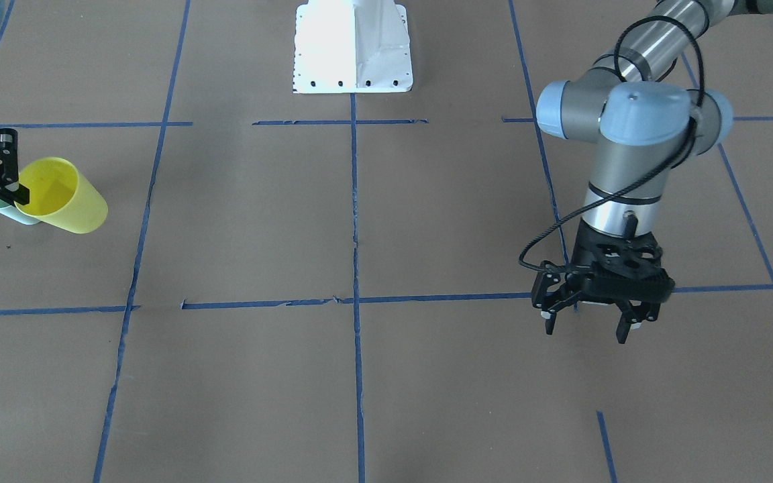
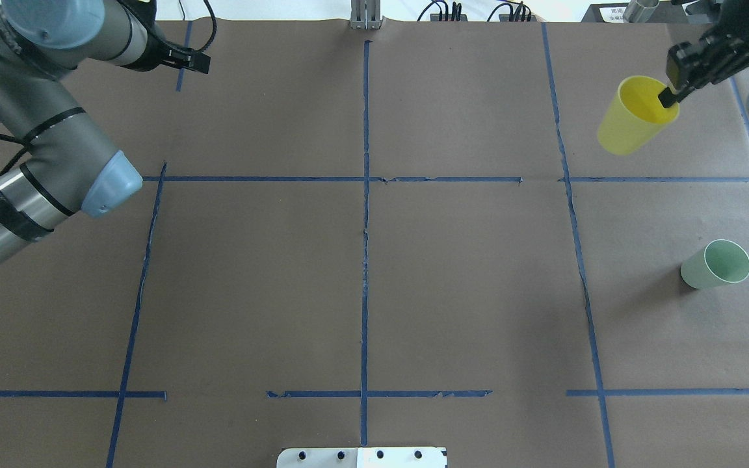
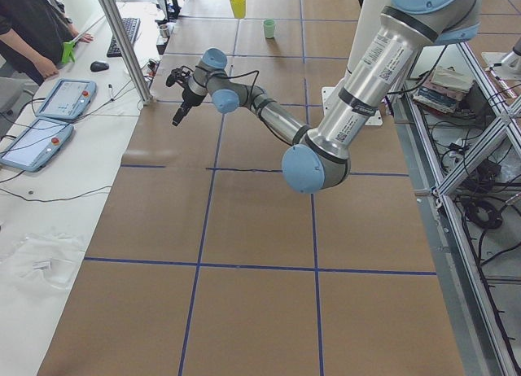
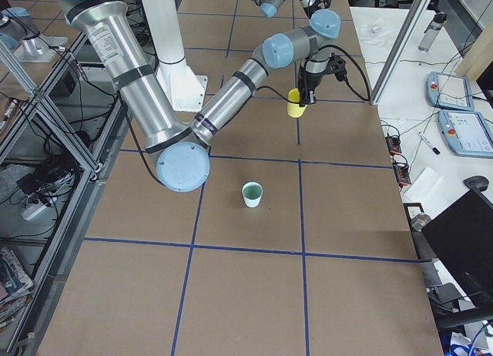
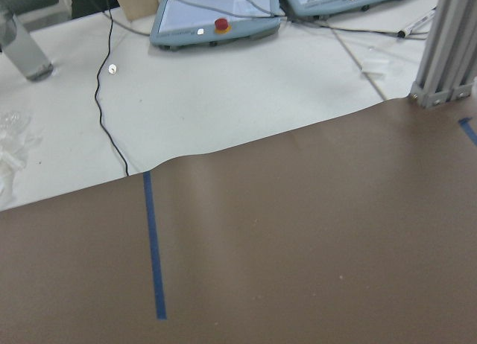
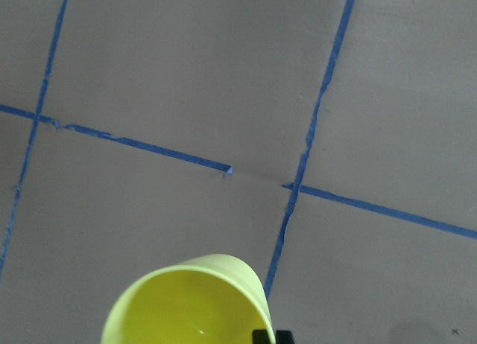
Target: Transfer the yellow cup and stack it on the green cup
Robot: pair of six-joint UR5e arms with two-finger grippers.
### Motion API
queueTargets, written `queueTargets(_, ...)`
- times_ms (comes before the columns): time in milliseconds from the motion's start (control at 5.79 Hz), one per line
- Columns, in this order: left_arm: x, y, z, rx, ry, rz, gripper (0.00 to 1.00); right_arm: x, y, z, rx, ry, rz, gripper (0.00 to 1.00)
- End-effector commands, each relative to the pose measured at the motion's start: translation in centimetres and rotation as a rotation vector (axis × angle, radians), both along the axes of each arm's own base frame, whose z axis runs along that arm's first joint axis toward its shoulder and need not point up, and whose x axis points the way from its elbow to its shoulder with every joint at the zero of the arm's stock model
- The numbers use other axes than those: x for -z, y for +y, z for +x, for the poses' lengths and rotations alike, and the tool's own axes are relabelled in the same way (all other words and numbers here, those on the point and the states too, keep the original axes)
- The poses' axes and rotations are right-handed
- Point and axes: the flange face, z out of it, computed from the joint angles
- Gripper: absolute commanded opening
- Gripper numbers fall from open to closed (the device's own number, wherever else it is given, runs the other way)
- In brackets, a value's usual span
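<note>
My right gripper [image 2: 670, 97] pinches yellow cup [image 2: 634, 120] by rim, one finger inside, other outside. Cup tilted, raised over table [image 2: 413, 292], far right corner. Green cup [image 2: 716, 264] stands upright on brown paper, mouth up, well apart from yellow one, nearer my base. My left gripper [image 1: 588, 320] hangs over table, fingers spread, nothing between them. Both cups plain. Print on my left arm [image 3: 358, 107] too small to read.
</note>
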Motion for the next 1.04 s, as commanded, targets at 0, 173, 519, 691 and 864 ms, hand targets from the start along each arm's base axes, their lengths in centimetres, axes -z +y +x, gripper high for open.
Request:
queueTargets(0, -0.2, -0.1, -4.5, -0.015, -0.002, -0.172, 1.00, -7.8, 6.8, 2.8, 0.017, 0.027, 0.030, 0.00)
queueTargets(173, -1.4, -0.1, -6.8, -0.088, 0.095, -0.269, 1.00, -13.7, 9.9, 3.9, 0.013, 0.025, 0.056, 0.00)
queueTargets(519, -2.2, 0.5, -8.8, -0.110, 0.147, -0.298, 1.00, -22.1, 13.0, 5.0, 0.012, 0.035, 0.043, 0.00)
queueTargets(691, -1.6, 0.8, -9.0, -0.111, 0.151, -0.285, 1.00, -23.8, 13.7, 5.4, 0.009, 0.053, 0.015, 0.00)
queueTargets(864, -1.4, 1.0, -9.1, -0.109, 0.154, -0.283, 1.00, -24.8, 14.1, 5.5, 0.008, 0.068, -0.001, 0.00)
